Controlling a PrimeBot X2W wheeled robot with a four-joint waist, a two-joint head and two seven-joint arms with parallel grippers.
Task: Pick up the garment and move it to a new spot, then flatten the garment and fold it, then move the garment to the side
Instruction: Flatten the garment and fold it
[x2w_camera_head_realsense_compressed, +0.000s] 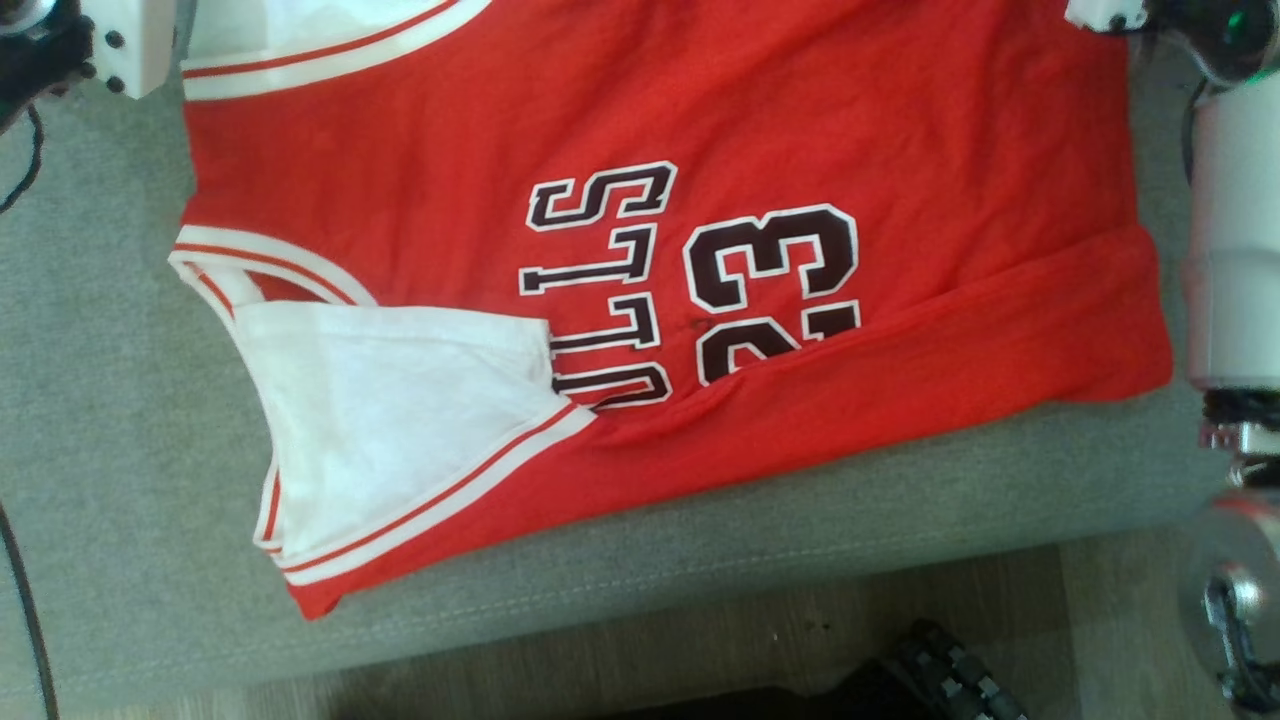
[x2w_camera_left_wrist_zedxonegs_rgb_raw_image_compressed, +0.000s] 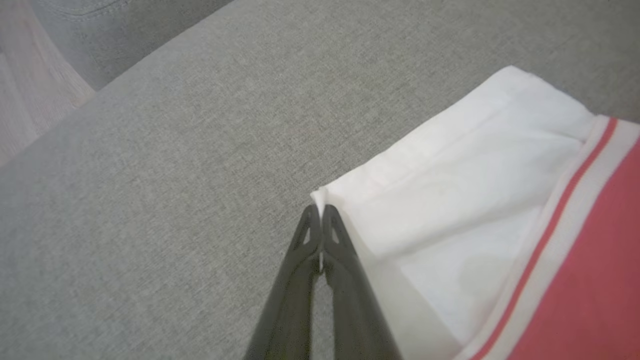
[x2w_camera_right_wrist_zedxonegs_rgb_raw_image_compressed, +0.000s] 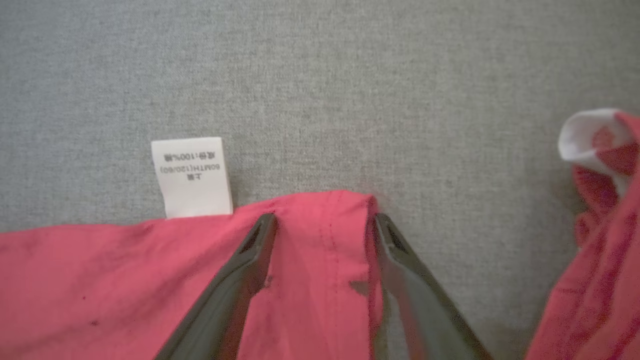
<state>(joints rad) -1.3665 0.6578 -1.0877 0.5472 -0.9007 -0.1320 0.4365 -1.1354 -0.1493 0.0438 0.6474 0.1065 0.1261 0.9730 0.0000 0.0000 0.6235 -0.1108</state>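
The garment (x2w_camera_head_realsense_compressed: 700, 150) is a red jersey with white trim and dark lettering, lying mostly flat on a grey cushion (x2w_camera_head_realsense_compressed: 100, 400). Its near edge is folded over, with a white sleeve lying over the front. In the left wrist view my left gripper (x2w_camera_left_wrist_zedxonegs_rgb_raw_image_compressed: 320, 207) is shut on a white corner of the garment (x2w_camera_left_wrist_zedxonegs_rgb_raw_image_compressed: 475, 200). In the right wrist view my right gripper (x2w_camera_right_wrist_zedxonegs_rgb_raw_image_compressed: 322, 220) is open, its fingers straddling a red hem corner of the garment (x2w_camera_right_wrist_zedxonegs_rgb_raw_image_compressed: 100, 280) against the cushion. The arms' pale wrist housings sit at the head view's top corners, left (x2w_camera_head_realsense_compressed: 130, 40) and right (x2w_camera_head_realsense_compressed: 1105, 15).
A white care label (x2w_camera_right_wrist_zedxonegs_rgb_raw_image_compressed: 192, 177) sticks out from the hem beside the right fingers. A curled red and white strap (x2w_camera_right_wrist_zedxonegs_rgb_raw_image_compressed: 600, 150) lies to their right. Wooden floor (x2w_camera_head_realsense_compressed: 700, 640) and a dark object (x2w_camera_head_realsense_compressed: 940, 680) lie beyond the cushion's near edge. A pale forearm (x2w_camera_head_realsense_compressed: 1235, 230) stands at the right.
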